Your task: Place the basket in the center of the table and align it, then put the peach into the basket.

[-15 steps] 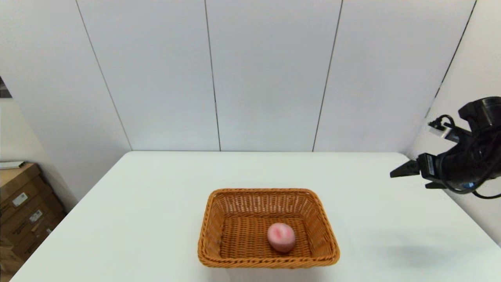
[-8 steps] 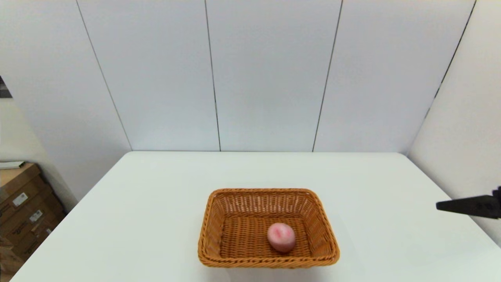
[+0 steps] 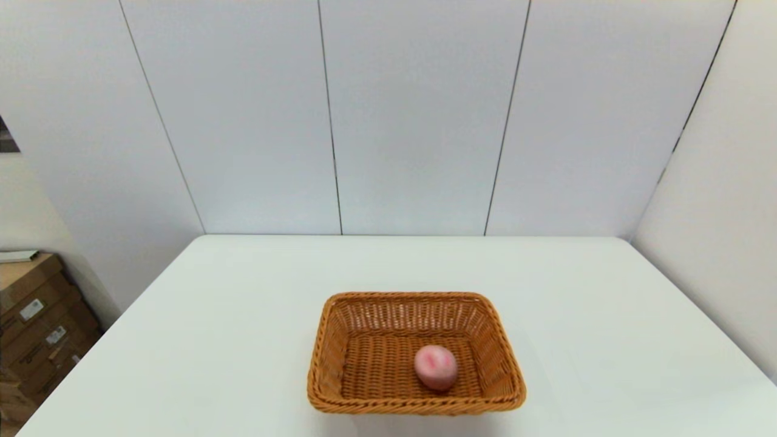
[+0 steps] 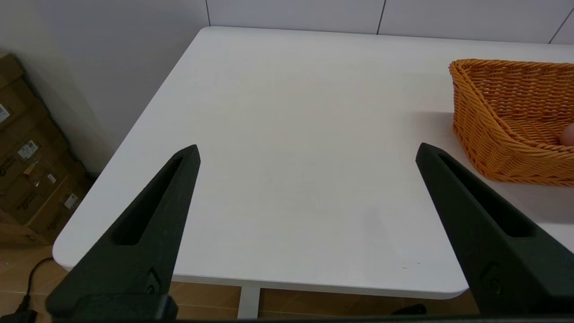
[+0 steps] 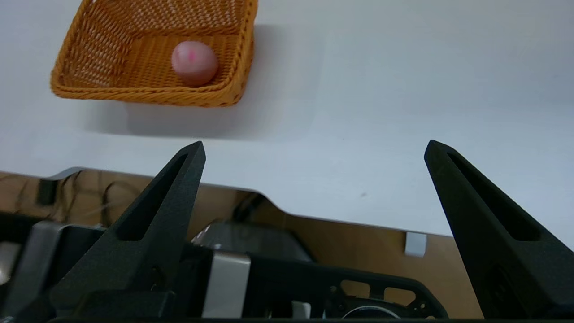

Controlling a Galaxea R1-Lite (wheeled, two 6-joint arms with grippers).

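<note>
Now the peach (image 3: 435, 366) rests inside the basket (image 3: 340, 328) on the table (image 3: 243, 291) — well apart from both pincers. Left gripper (image 4: 307, 152) and right gripper (image 5: 314, 148) hang spread wide, holding nothing — the right beyond the table's near edge.

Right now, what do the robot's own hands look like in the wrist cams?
Both look the same. The left hand and the right hand each have two long matte black fingers that taper to a point, with a long slot recessed along the inner face and a small screw near the base. No markings visible; neither shows in the head view.
</note>
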